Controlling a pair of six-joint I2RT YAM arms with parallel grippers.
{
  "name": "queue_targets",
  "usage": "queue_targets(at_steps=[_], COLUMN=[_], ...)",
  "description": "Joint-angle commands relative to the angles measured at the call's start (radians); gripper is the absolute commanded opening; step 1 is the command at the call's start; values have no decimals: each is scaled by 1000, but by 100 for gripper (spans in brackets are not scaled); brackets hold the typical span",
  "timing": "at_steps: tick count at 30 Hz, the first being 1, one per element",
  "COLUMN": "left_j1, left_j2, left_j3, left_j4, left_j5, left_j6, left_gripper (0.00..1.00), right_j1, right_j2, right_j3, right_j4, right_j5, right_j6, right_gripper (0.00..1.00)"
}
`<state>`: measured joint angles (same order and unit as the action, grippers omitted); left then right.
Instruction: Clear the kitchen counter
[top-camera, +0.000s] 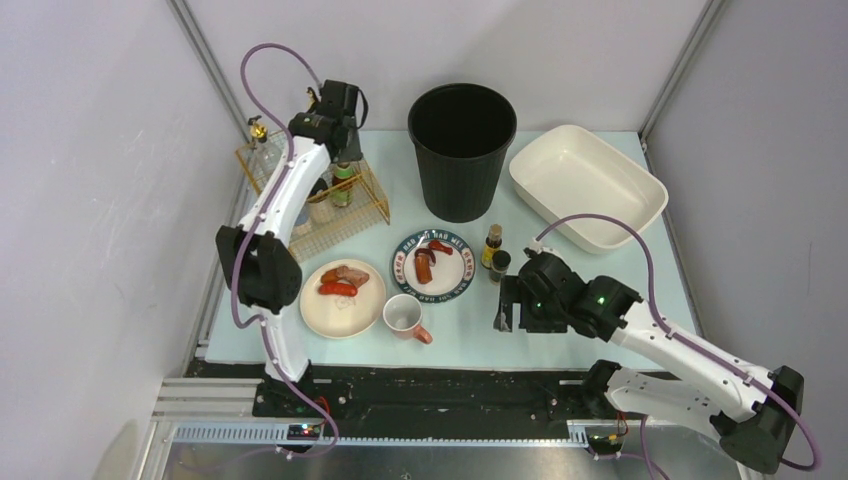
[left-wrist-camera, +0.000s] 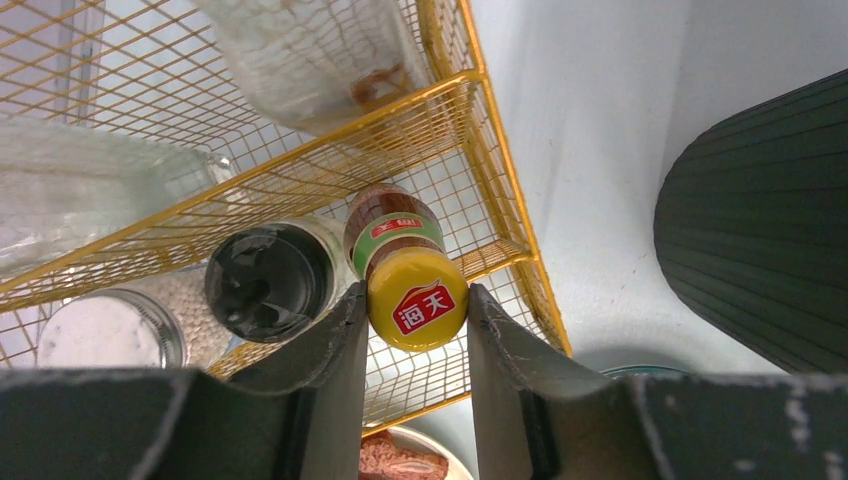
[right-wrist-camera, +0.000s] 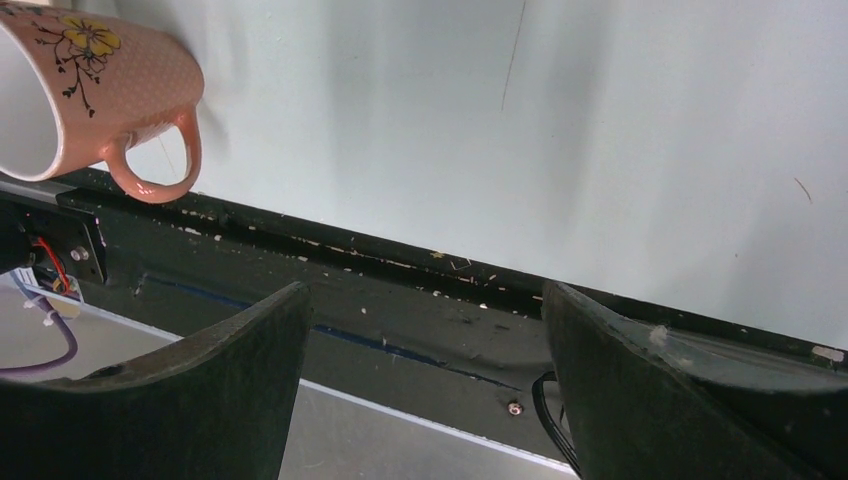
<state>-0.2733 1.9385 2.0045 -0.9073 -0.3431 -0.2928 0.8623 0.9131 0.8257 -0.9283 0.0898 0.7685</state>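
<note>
The pale mint kitchen counter (top-camera: 470, 340) carries a yellow wire basket (top-camera: 372, 205) at the back left. My left gripper (top-camera: 342, 160) reaches down into it. In the left wrist view my left gripper (left-wrist-camera: 417, 295) is shut on the cap of a brown sauce bottle (left-wrist-camera: 395, 235) with a yellow cap and green label; both fingers touch the cap. The bottle stands upright in the basket's corner. My right gripper (top-camera: 505, 305) hovers open near the counter's front edge; between its fingers (right-wrist-camera: 425, 300) is only the black rail (right-wrist-camera: 400, 300).
Beside the held bottle stand a black-lidded jar (left-wrist-camera: 268, 280) and a white-filled jar (left-wrist-camera: 110, 330). On the counter: cream plate with meat (top-camera: 342, 298), patterned plate with sausages (top-camera: 429, 262), pink mug (top-camera: 405, 317), two small bottles (top-camera: 493, 245), black bin (top-camera: 461, 150), white basin (top-camera: 587, 185).
</note>
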Motion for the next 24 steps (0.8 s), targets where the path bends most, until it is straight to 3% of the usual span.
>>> queue_targets(at_steps=[1,5,8,24], left_j1=[20,25,27,36], left_j2=[-110,-143,-169,-287], left_j3=[-55,-81,-102,-186], left_j4=[-40,-40,-40,-41], left_j5=[-51,-50,-51,-32], left_j6=[14,14,11,25], left_gripper=[15,27,42,82], right_j1=[18,28,37,57], right_j2=[-1,-4,-12,-42], right_j3=[-1,0,0,1], right_j4=[28,29,28,6], right_j5=[4,3,3,5], right_j6=[20,27,33,56], right_gripper=[89,89,89,89])
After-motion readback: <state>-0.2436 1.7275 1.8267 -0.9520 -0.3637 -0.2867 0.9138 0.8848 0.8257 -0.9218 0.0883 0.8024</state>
